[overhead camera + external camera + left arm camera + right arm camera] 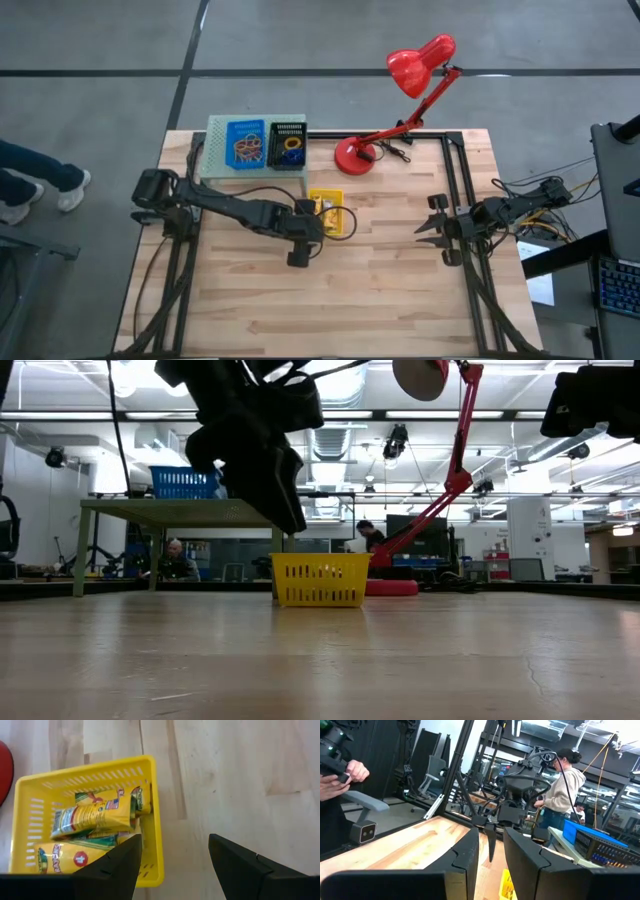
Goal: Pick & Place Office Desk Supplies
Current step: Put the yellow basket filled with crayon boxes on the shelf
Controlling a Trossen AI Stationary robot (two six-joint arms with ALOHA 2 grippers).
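A yellow slotted basket (150, 810) stands on the wooden table (380, 290) and holds several yellow packets (95, 815). It also shows in the high view as the basket (328, 212) and in the low view as the basket (320, 582). My left gripper (175, 857) hovers open and empty above the basket's rim, one finger over the basket and one over bare wood. In the low view the left gripper (270, 470) hangs clear above the basket. My right gripper (430, 222) waits mostly shut and empty near the table's right side, seen too in its wrist view (491, 852).
A pale green mesh shelf (222, 150) at the far edge carries a blue tray of rubber bands (245, 145) and a black tray of rings (289, 147). A red desk lamp (358, 153) stands beside it. People show in the room beyond. Bare wood lies toward the near edge.
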